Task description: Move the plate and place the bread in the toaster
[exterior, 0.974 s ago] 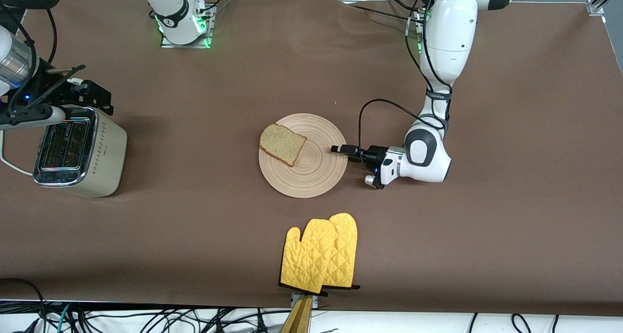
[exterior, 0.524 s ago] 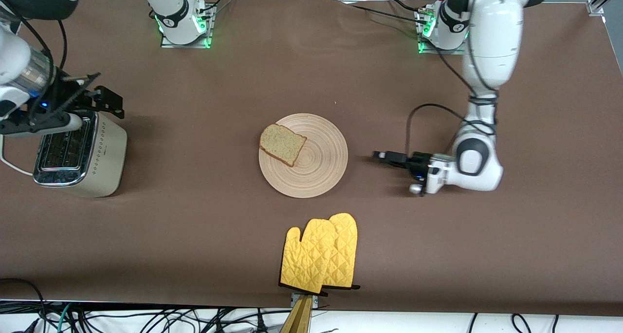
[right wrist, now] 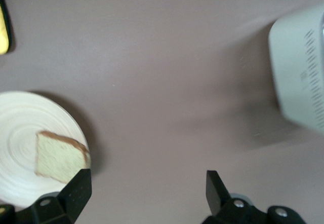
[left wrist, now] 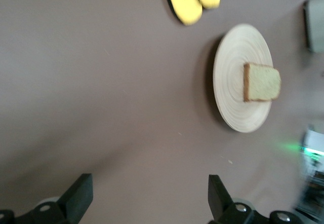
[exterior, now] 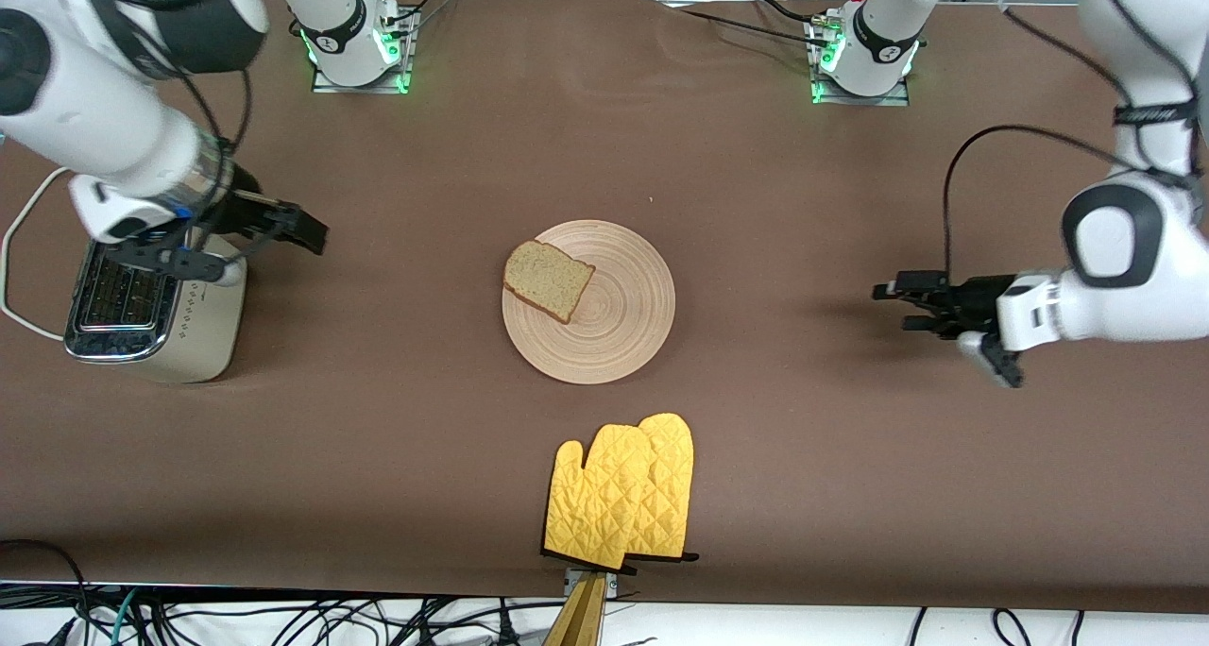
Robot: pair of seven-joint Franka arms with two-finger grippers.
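Observation:
The round beige plate (exterior: 619, 339) lies mid-table with the bread (exterior: 548, 280) slice on its edge toward the toaster. The cream toaster (exterior: 194, 320) with the chrome top stands at the right arm's end. My right gripper (exterior: 307, 232) hangs open and holds nothing, over the table just beside the toaster on the plate's side. Its wrist view shows the plate (right wrist: 20, 133), the bread (right wrist: 61, 155) and the toaster (right wrist: 301, 77). My left gripper (exterior: 895, 307) is open with nothing in it, over bare table well off the plate toward the left arm's end. Its wrist view shows the plate (left wrist: 230, 97) and bread (left wrist: 261, 82).
A pair of yellow oven mitts (exterior: 623, 495) lies near the table's front edge, nearer to the camera than the plate. The toaster's white cord (exterior: 14, 249) loops off at the right arm's end. Brown cloth covers the table.
My left gripper opened and drew back from the plate's rim toward the left arm's end. My right gripper swung from over the toaster out toward the plate. Plate and bread stayed put.

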